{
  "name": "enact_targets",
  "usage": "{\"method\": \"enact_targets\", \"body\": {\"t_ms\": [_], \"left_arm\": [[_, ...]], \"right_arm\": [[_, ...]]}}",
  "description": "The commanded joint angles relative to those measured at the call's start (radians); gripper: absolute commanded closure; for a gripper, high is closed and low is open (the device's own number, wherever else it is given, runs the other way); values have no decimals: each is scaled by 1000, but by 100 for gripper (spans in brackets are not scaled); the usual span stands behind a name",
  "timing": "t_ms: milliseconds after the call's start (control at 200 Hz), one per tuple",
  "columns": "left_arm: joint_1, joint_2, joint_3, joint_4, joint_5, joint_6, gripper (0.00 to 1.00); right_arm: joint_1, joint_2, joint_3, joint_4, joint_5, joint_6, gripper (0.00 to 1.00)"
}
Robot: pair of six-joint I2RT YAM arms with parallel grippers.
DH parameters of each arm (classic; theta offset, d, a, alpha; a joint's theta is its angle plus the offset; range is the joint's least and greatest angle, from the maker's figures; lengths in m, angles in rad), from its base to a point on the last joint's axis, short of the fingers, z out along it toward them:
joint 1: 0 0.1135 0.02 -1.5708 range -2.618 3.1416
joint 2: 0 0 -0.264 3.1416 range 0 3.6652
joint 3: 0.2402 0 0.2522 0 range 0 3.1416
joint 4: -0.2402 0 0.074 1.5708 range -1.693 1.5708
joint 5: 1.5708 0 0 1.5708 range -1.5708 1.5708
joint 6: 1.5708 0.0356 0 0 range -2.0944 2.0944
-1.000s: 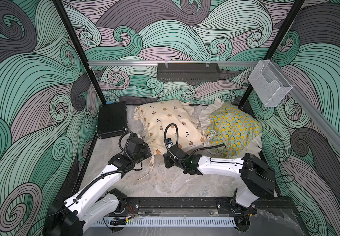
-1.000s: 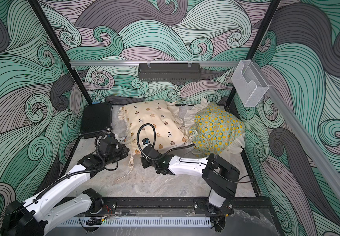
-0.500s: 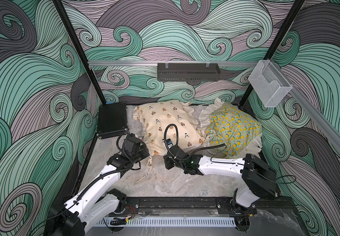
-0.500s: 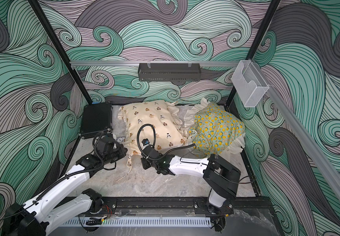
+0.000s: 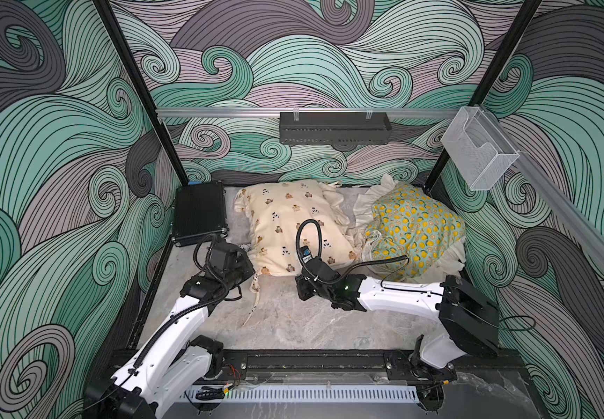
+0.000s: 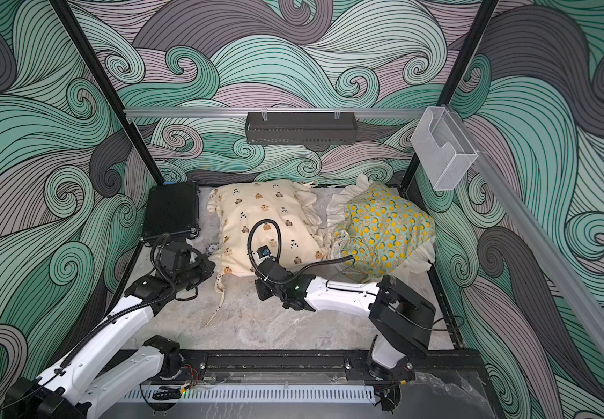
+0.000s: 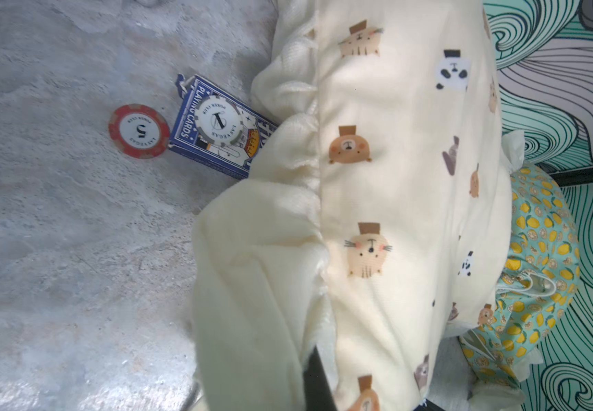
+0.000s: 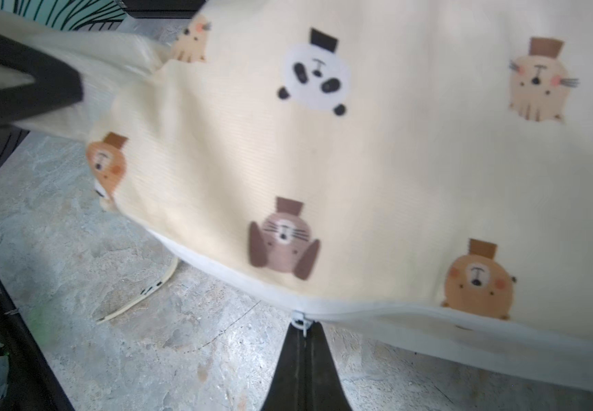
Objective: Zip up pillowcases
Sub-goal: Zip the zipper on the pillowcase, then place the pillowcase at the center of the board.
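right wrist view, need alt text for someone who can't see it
The right gripper is shut on the small white zip pull at the edge seam of a stuffed cream fabric pillowcase printed with bear, cat and panda faces. Grey marbled tabletop lies beneath, with a thin cream tie trailing across it.

Bare bench (image 5: 311, 326) is lying open between both arms, a loose tie (image 5: 253, 306) trailing across it; the bear pillowcase (image 5: 286, 221), lemon pillowcase (image 5: 416, 232) and black case (image 5: 199, 214) are blocking the back.
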Motion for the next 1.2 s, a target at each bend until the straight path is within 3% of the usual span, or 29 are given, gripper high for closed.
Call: {"method": "enact_targets", "body": {"t_ms": [0,706,961,1196], "left_arm": [[41,-18,15,-31,-25,8,100],[274,-27,51,-63,-35,-18,100],[344,-21,77,-88,-55,-26,100],[402,-7,134,-134,-86,-15,100]], "right_arm": [[-24,-42,-43,-60,26,17,100],[-200,-211,-203,-131,27,2,100],[-199,-188,-171,-158,-39,0,100],[-194,-164,-141,-187,-10,12,100]]}}
